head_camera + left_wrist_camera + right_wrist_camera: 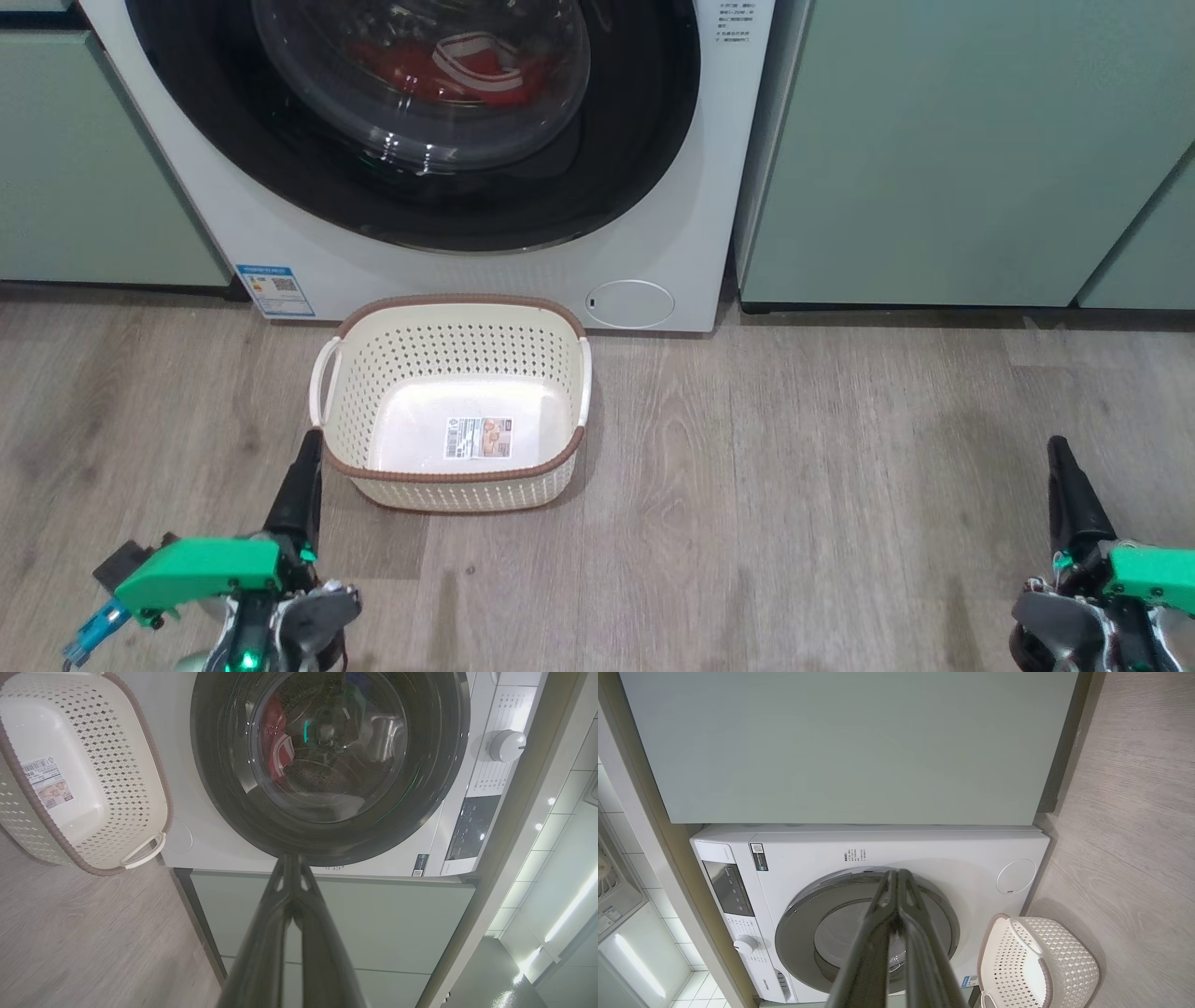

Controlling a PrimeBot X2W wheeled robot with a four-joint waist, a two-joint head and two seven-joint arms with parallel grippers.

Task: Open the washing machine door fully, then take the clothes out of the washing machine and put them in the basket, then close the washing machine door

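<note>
One basket (pixel 457 304); just beside the left fingers (pixel 300 490).

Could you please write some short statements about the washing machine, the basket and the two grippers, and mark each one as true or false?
1. The washing machine door is shut. True.
2. The basket stands on the floor in front of the washing machine. True.
3. The clothes lie in the basket. False: they are inside the machine, behind the door's window, and the basket holds only its label sticker.
4. The left gripper is gripping the basket. False: its fingers are closed together on nothing, by the basket's near left corner.
5. The right gripper is shut and holds nothing. True.
</note>
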